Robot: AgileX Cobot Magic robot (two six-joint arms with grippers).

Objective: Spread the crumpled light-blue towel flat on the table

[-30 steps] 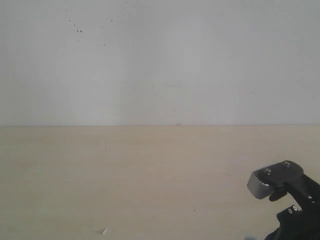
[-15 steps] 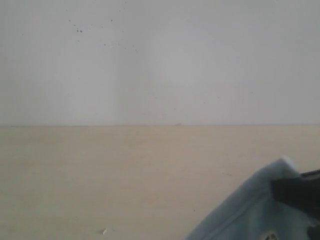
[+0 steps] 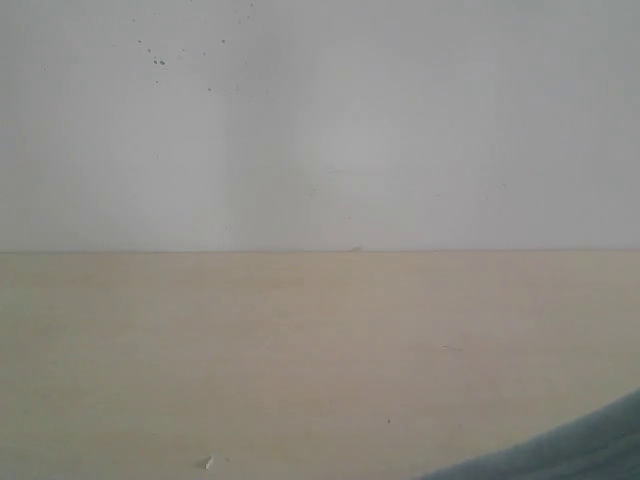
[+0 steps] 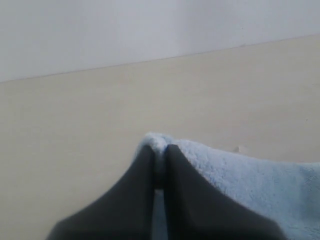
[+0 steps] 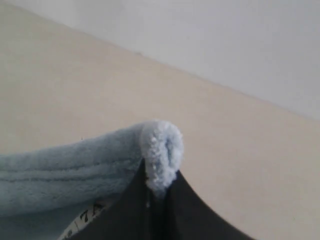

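There is one pale light-blue fluffy terry-cloth towel (image 3: 575,458), one wide pale beige matte table (image 3: 250,360) and one plain white wall (image 3: 400,120). Two dark grippers show: one left gripper (image 4: 160,151) and one right gripper (image 5: 157,190). The towel bears one small white printed label (image 5: 82,220); the tabletop carries one tiny white fleck (image 3: 208,462).
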